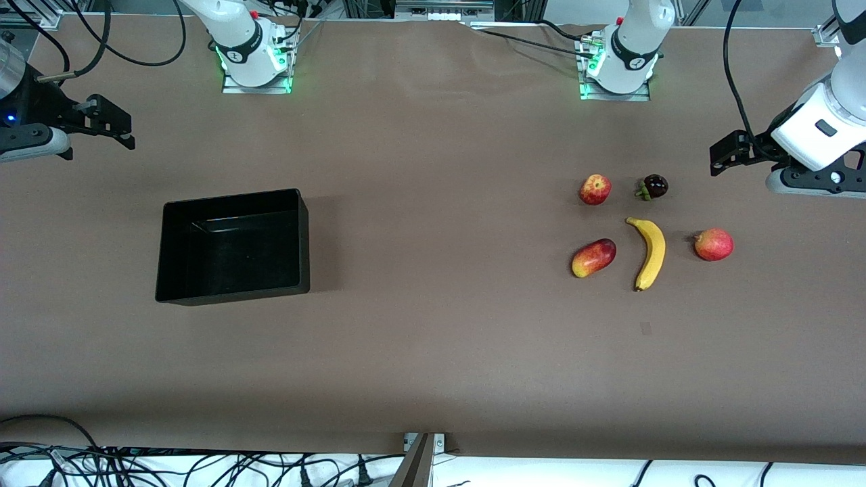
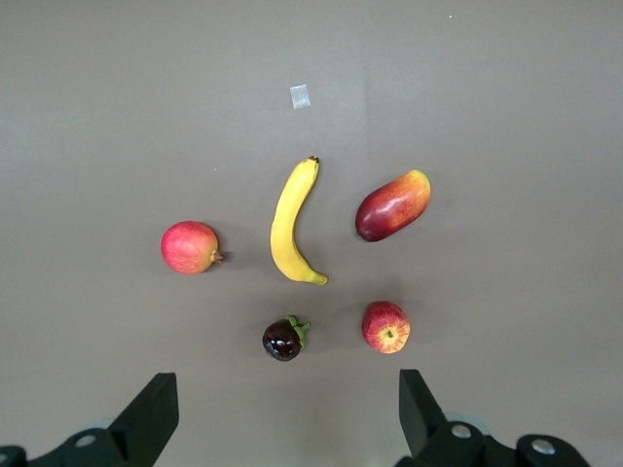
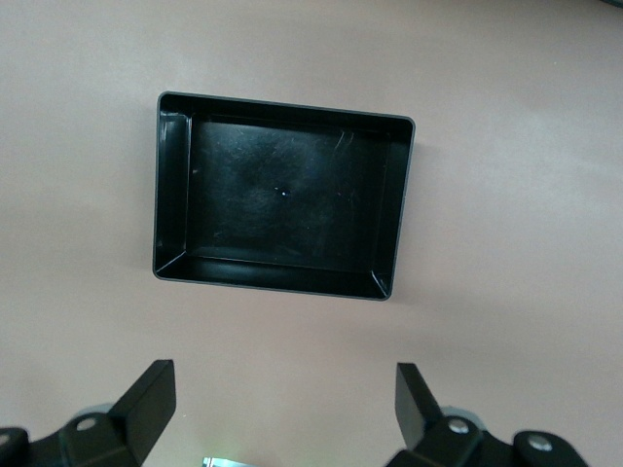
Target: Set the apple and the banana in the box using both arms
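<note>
The apple [image 1: 595,189], red with pale yellow streaks, sits on the table toward the left arm's end; it also shows in the left wrist view [image 2: 386,326]. The yellow banana [image 1: 651,253] [image 2: 290,226] lies nearer the front camera than the apple. The black box [image 1: 230,197] stands empty toward the right arm's end, and shows in the right wrist view [image 3: 171,195]. My left gripper [image 1: 718,157] [image 2: 287,418] is open and empty, raised over the table edge beside the fruits. My right gripper [image 1: 118,125] [image 3: 282,409] is open and empty, raised over the table beside the box.
An oblong red-yellow mango-like fruit [image 1: 594,258] [image 2: 392,205] and an evenly red round fruit [image 1: 714,244] [image 2: 190,247] flank the banana. A dark purple fruit with a green cap [image 1: 654,187] [image 2: 283,339] sits beside the apple. A small tape mark [image 1: 645,328] lies nearer the camera.
</note>
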`<action>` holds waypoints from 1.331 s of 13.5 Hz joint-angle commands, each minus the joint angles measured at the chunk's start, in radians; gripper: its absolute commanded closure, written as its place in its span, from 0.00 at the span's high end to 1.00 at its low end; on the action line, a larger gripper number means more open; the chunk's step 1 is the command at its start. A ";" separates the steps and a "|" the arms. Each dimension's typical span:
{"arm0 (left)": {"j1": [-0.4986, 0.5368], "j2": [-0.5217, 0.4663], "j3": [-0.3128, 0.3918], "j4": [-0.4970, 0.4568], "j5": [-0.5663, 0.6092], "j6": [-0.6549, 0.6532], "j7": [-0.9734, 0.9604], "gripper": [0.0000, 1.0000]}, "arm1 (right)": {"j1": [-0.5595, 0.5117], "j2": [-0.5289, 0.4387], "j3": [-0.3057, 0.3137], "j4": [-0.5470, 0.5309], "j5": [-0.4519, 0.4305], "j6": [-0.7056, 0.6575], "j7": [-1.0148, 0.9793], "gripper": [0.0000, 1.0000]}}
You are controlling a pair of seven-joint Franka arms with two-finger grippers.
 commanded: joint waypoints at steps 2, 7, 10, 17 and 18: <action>0.000 -0.002 -0.004 0.013 -0.001 -0.020 -0.009 1.00 | -0.015 -0.007 0.011 0.019 -0.002 -0.022 -0.004 1.00; 0.000 -0.002 -0.006 0.013 -0.001 -0.020 -0.009 1.00 | -0.015 0.002 0.009 0.020 -0.015 -0.022 -0.009 1.00; 0.000 -0.002 -0.004 0.013 -0.001 -0.020 -0.009 1.00 | -0.015 0.002 0.006 0.005 -0.026 -0.012 -0.009 1.00; 0.000 -0.002 -0.006 0.013 -0.001 -0.020 -0.008 1.00 | -0.022 0.089 -0.101 -0.272 -0.112 0.343 -0.003 1.00; 0.000 -0.002 -0.006 0.013 -0.001 -0.020 -0.008 1.00 | -0.022 0.120 -0.130 -0.303 -0.112 0.398 -0.003 1.00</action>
